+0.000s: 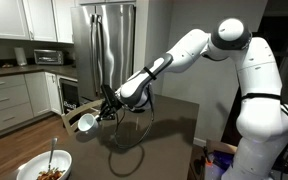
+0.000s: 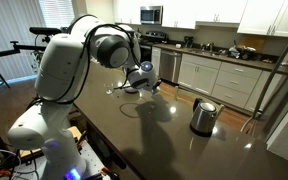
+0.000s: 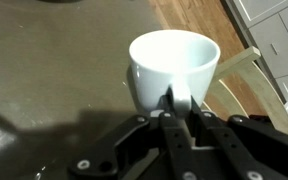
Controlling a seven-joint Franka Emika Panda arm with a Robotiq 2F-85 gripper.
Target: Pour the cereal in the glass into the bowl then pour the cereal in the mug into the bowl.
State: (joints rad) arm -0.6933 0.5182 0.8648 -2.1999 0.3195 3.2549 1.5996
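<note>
My gripper [image 3: 178, 104] is shut on the handle of the small white mug [image 3: 174, 62], and what shows of the mug's inside is white. In an exterior view the mug [image 1: 85, 122] hangs tilted above the dark table [image 1: 154, 135], held by the gripper [image 1: 101, 113] at the arm's end. The wide white bowl [image 1: 29, 170] sits at the lower left with a spoon standing in it and a brown heap of cereal [image 1: 51, 174]. It lies lower and to the left of the mug. The gripper [image 2: 137, 82] also shows beyond the arm. The glass is on the table.
A steel kettle [image 2: 203, 116] with a black handle stands on the table [image 2: 134, 135]. A steel fridge [image 1: 109, 45] and kitchen cabinets [image 1: 9, 100] stand behind. A wooden chair back [image 3: 242, 80] lies just past the table edge beside the mug.
</note>
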